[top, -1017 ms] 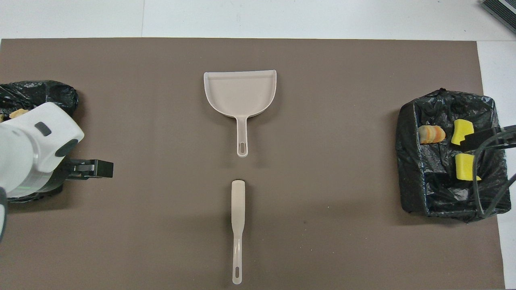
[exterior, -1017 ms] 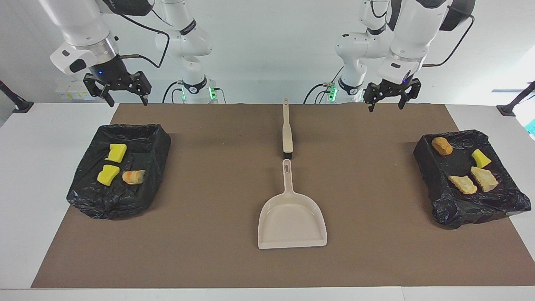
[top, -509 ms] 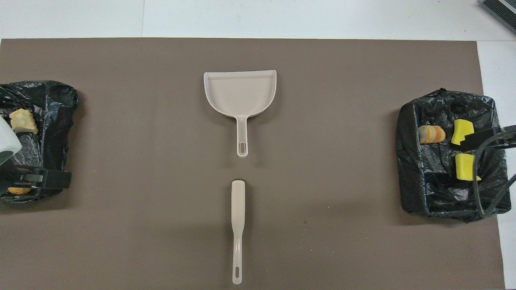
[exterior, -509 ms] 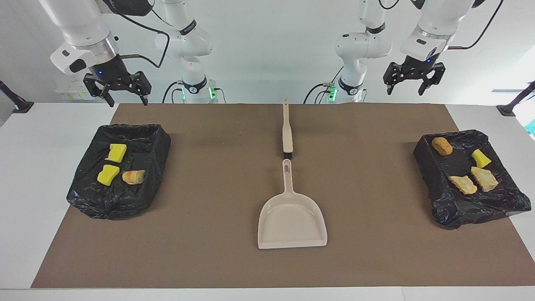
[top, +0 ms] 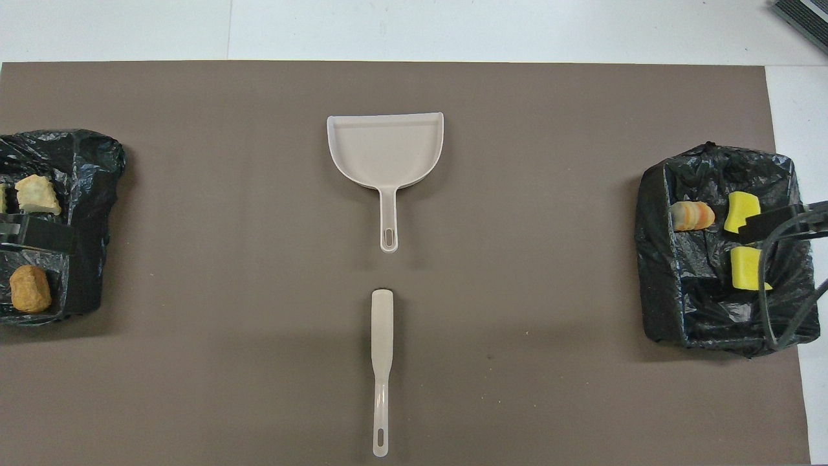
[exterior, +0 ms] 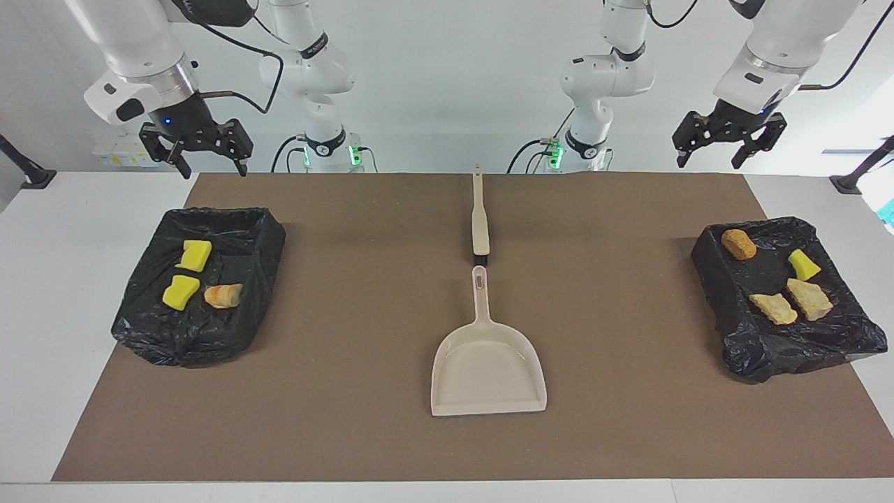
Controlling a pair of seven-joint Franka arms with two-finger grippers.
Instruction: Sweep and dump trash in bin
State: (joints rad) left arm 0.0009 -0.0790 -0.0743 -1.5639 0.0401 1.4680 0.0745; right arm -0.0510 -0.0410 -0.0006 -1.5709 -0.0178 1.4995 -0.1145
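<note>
Overhead, right claw (top: 773,222) partly hides trash (top: 741,212).

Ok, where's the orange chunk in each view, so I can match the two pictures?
Facing view: the orange chunk sits at the right edge, in the bin corner nearest the robots.
Overhead view: the orange chunk sits at the left edge, low in that bin.
Shared landmark: the dustpan mid-table, handle toward the robots.
</note>
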